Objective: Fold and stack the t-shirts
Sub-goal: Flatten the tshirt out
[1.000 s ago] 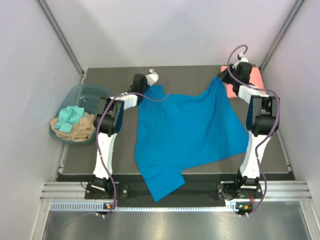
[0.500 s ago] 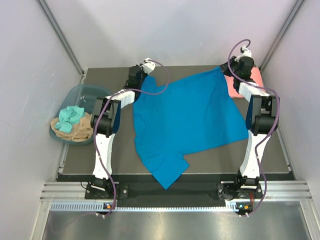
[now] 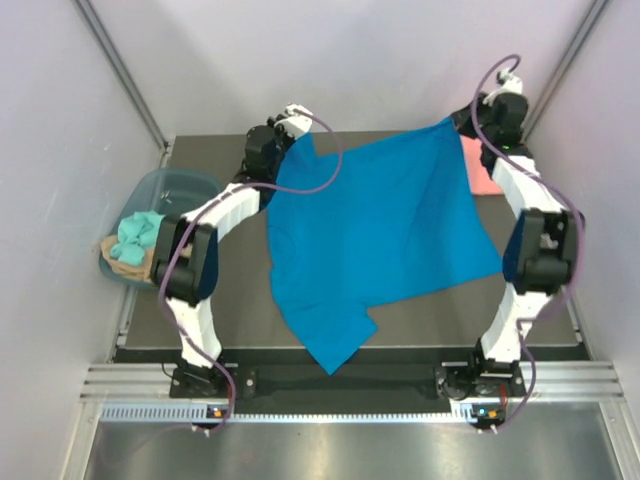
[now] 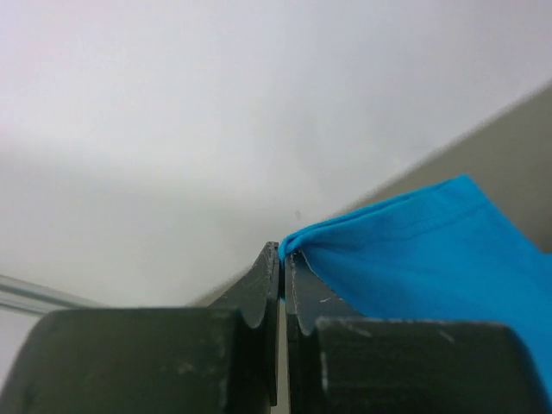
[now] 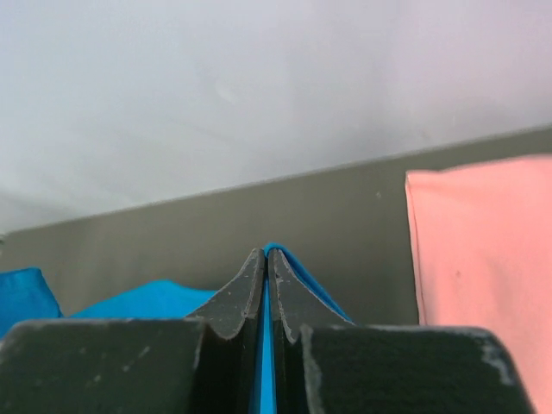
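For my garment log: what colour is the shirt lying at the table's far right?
The flat cloth shirt is salmon pink; best seen in the right wrist view.

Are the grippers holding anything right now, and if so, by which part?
Both hold the blue shirt. The left gripper is shut on its far left corner, and the right gripper is shut on its far right corner.

Blue t-shirt farther back, stretched flatter.
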Motion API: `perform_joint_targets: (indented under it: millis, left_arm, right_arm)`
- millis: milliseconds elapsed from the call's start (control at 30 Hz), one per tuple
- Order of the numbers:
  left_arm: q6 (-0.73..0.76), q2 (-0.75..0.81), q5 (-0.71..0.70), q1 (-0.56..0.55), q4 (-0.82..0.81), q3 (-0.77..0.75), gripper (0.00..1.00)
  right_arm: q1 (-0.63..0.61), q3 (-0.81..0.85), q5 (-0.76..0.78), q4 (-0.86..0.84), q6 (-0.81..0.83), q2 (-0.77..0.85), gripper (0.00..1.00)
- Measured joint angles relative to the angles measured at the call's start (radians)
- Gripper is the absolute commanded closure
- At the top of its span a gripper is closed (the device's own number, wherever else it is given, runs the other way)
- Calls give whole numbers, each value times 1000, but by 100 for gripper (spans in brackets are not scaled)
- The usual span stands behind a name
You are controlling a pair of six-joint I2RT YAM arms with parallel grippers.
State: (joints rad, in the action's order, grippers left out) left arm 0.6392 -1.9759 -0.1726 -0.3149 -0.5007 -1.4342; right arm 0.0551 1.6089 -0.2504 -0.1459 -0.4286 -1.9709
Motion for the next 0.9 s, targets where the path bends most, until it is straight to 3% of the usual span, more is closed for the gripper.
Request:
perform_joint_targets:
  millis: [200,400,767,900]
  left_arm:
    - [-13,362,-2,-93,6,73,100]
    - [-21,630,-50,-74,22,122,100]
    - [-22,867,-23,-72,291,152,100]
    - [-39,949,15,-72,436,60,100]
  right_arm:
    - [0,32,18,161,44,351,100]
    - [-9,68,22,301,86,617,100]
    - [-33,86,18,565,96,837,100]
    - [-34,159,18,634,94,886,100]
